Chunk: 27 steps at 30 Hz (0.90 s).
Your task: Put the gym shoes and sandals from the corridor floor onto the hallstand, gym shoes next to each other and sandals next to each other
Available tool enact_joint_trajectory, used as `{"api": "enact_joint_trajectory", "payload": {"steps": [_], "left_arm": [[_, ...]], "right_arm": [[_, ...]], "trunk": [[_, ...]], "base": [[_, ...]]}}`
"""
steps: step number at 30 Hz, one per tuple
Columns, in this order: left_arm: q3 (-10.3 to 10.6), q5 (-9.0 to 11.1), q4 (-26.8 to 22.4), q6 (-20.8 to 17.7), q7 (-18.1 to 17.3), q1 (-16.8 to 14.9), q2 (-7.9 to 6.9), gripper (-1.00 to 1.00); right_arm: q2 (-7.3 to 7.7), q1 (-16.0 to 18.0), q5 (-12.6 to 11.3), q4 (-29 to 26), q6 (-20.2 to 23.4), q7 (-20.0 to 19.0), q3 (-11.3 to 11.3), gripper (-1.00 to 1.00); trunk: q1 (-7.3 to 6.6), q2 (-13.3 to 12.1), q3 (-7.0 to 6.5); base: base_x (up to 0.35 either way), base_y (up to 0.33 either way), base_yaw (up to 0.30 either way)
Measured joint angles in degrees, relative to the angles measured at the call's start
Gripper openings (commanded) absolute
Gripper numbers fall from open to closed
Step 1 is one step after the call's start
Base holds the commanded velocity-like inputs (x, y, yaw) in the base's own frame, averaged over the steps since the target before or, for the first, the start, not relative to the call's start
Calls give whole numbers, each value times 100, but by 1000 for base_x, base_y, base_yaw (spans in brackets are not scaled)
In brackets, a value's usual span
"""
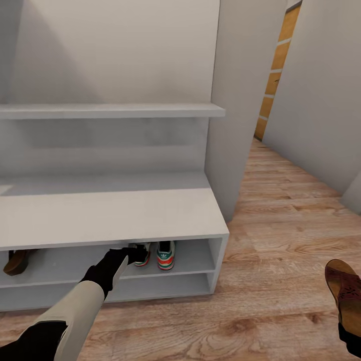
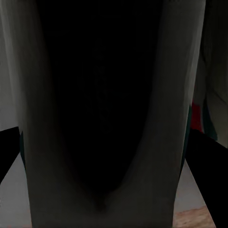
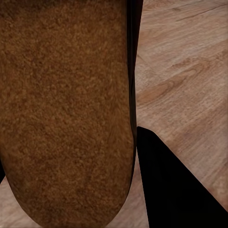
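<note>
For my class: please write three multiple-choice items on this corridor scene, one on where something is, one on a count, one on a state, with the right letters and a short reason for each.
1. Where do the gym shoes stand?
A. On the hallstand's top
B. In the upper right shelf bay
C. On the corridor floor

2. How many gym shoes are on the hallstand?
A. One
B. Two
C. Four

3. What is the state of the right claw?
A. Shut on a sandal
B. Open above the floor
C. Shut on a gym shoe

Answers:
1 B: both heels show inside that bay in the head view, with the left claw at the nearer one.
2 B: two sit side by side.
3 A: the brown sandal hangs at the right arm above the corridor floor, its footbed pressed against the claw in the right wrist view.
</note>
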<state>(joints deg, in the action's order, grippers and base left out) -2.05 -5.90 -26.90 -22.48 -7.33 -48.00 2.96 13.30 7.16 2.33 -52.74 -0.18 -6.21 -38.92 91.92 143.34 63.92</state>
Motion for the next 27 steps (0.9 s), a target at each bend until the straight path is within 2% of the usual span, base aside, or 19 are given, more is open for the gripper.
{"api": "enact_joint_trajectory", "payload": {"steps": [11, 20, 27], "left_arm": [[-16, -9, 3, 0, -9, 2, -19, 100], [-17, -9, 3, -1, -11, 2, -43, 100], [-19, -8, 7, -2, -14, 2, -52, 100]], "right_arm": [[0, 0, 0, 2, 0, 0, -1, -100], [0, 0, 0, 3, 0, 0, -1, -100], [0, 0, 1, 5, 0, 0, 3, -100]], "trunk": [[0, 0, 0], [4, 0, 0], [3, 0, 0]], "base": [[-12, 0, 0], [-301, 26, 0], [-310, 162, 0]]}}
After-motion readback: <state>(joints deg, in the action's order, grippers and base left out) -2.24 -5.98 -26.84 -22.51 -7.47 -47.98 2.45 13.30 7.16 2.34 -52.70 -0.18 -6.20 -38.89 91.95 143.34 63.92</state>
